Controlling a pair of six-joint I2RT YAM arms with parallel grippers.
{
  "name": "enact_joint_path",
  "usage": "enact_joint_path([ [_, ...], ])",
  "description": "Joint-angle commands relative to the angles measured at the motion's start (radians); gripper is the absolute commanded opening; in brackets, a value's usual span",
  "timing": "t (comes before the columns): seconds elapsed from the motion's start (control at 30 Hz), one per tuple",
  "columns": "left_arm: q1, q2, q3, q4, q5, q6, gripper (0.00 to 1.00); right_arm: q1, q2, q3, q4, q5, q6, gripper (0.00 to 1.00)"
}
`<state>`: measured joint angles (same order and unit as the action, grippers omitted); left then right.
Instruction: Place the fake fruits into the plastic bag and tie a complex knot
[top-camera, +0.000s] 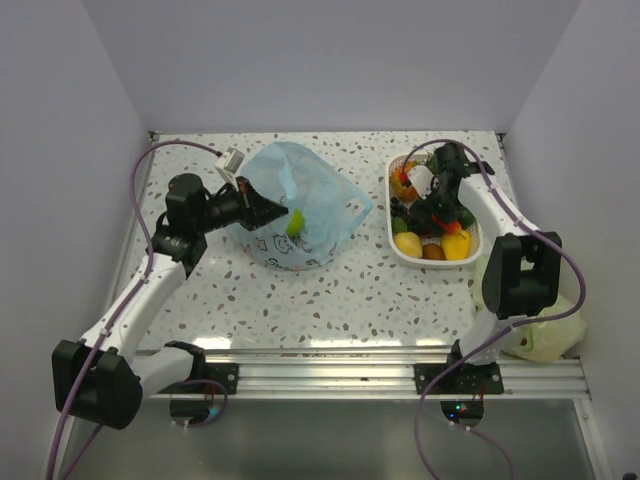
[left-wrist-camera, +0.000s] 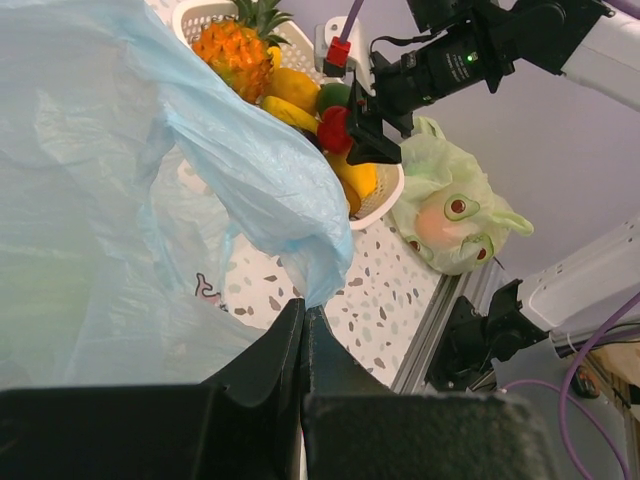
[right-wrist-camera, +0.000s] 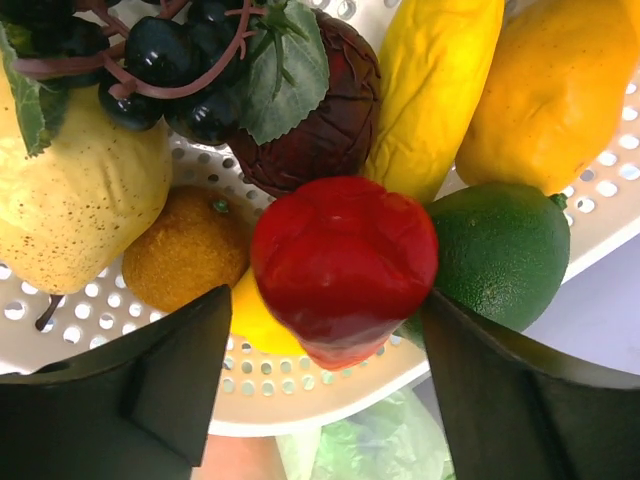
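Fake fruits (top-camera: 435, 240) are lying in a white basket (top-camera: 396, 170) on the right of the table (top-camera: 330, 290). One green piece (top-camera: 294, 222) is showing in the plastic bag (top-camera: 310, 185), which is sitting left of centre. Left gripper (left-wrist-camera: 304, 312) is pinching the bag's rim, fingers together on the film. Right gripper (right-wrist-camera: 328, 298) is hanging over the basket, fingers straddling a red fruit (right-wrist-camera: 340, 255); can't tell if they're actually squeezing it.

A white perforated basket (top-camera: 392, 215) sits at the far right of the speckled table (top-camera: 350, 290). A pale green bag (top-camera: 545, 335) with printed avocado halves slumps at the near right corner, by the end of the metal rail (top-camera: 330, 375) along the near edge.
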<state>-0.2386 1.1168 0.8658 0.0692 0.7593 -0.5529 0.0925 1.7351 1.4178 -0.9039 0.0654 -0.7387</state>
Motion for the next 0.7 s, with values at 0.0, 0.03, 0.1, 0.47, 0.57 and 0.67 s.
enact_joint_path([
  [0.0,0.007,0.005,0.042,0.003,0.009,0.028,0.00,0.000,0.000,0.004,0.028,0.014,-0.014,0.77],
  [0.03,0.007,0.008,0.042,0.003,0.008,0.030,0.00,0.000,-0.003,0.007,0.023,0.016,-0.013,0.72],
  [0.1,0.007,0.006,0.044,0.003,0.006,0.028,0.00,0.000,-0.015,0.033,0.005,0.010,-0.001,0.66],
  [0.47,0.007,0.011,0.055,0.009,0.012,0.012,0.00,0.004,-0.036,0.378,-0.292,-0.353,0.191,0.50],
  [0.57,0.007,0.012,0.059,0.027,0.025,-0.005,0.00,0.044,-0.016,0.420,-0.279,-0.522,0.297,0.49],
  [0.67,0.007,0.023,0.059,0.047,0.038,-0.027,0.00,0.114,0.004,0.389,-0.147,-0.646,0.453,0.49],
])
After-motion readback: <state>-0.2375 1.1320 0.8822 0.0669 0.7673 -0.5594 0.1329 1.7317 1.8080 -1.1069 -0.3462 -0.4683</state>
